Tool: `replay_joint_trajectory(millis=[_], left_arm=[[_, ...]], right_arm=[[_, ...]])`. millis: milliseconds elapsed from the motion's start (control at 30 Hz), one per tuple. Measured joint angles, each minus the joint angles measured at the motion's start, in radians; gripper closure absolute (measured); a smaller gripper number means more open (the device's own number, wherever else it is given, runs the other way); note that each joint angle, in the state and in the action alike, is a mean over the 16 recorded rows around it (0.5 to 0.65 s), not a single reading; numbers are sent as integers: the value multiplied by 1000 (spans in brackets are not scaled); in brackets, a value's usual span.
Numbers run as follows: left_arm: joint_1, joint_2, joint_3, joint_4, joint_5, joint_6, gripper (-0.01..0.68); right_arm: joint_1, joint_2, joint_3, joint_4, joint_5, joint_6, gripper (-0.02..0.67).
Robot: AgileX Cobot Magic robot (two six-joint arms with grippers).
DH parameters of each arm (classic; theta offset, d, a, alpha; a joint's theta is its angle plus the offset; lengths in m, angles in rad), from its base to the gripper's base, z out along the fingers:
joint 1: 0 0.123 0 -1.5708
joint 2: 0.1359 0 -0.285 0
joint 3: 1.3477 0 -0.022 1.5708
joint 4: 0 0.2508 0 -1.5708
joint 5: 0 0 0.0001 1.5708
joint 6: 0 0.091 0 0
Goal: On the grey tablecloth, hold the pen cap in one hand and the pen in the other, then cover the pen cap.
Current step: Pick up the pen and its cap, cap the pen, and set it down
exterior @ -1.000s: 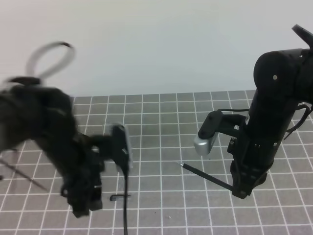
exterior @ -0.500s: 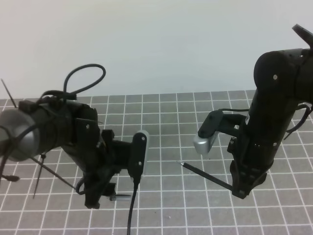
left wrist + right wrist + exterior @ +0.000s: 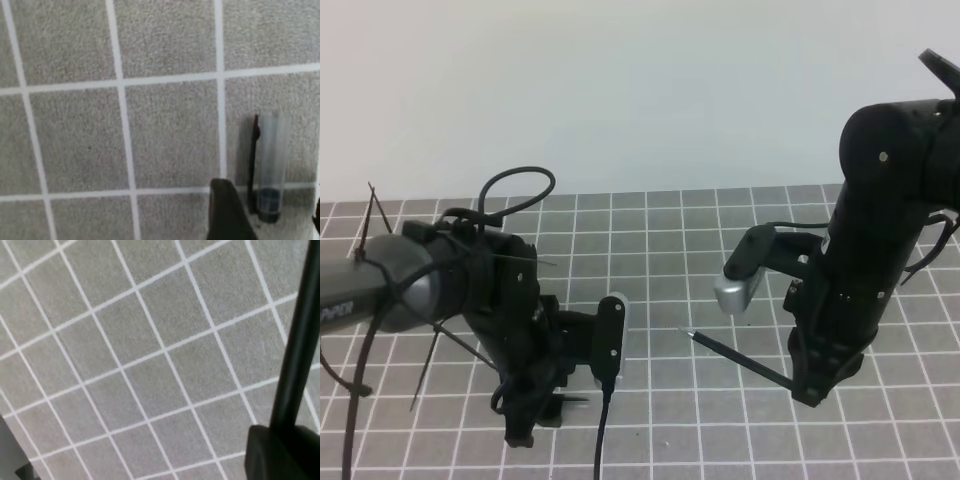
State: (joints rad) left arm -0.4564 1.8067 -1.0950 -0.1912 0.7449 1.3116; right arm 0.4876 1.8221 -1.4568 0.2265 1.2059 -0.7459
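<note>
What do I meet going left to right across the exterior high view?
Left gripper over the grey tablecloth → pen cap lying beside it → pen, tip pointing left → right gripper shut on the pen's back end.

Plain pale wall [image 3: 640, 90] behind the table, blank and evenly lit, meeting the far edge.

The pen cap [image 3: 267, 167] lies on the grey tablecloth [image 3: 650, 240] at the left, under the left pincer [image 3: 535, 415]. To its right, the right pincer [image 3: 808, 392] holds the pen [image 3: 740, 360], tip leftward.
</note>
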Motion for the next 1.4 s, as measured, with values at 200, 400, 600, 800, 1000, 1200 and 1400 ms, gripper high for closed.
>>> replay_joint_trajectory(millis=[200, 400, 600, 800, 1000, 1200, 1400], left_arm=[[0, 21, 0, 10, 4, -12, 368], [0, 29, 0, 31, 7, -31, 478], [0, 22, 0, 50, 6, -59, 574], [0, -31, 0, 68, 11, -90, 631], [0, -148, 4, 82, 28, -102, 632], [0, -329, 41, 88, -2, -105, 627], [0, -514, 149, 88, -85, -84, 612]], right_arm=[[0, 0, 0, 7, 0, 7, 582], [0, -1, 0, 10, 0, 12, 582], [0, -1, 0, 10, 0, 12, 582], [0, -2, 0, 14, 0, 26, 582], [1, -3, 0, 30, 0, 61, 582], [8, -27, 12, 49, 0, 110, 582], [19, -91, 59, 72, 0, 145, 582]])
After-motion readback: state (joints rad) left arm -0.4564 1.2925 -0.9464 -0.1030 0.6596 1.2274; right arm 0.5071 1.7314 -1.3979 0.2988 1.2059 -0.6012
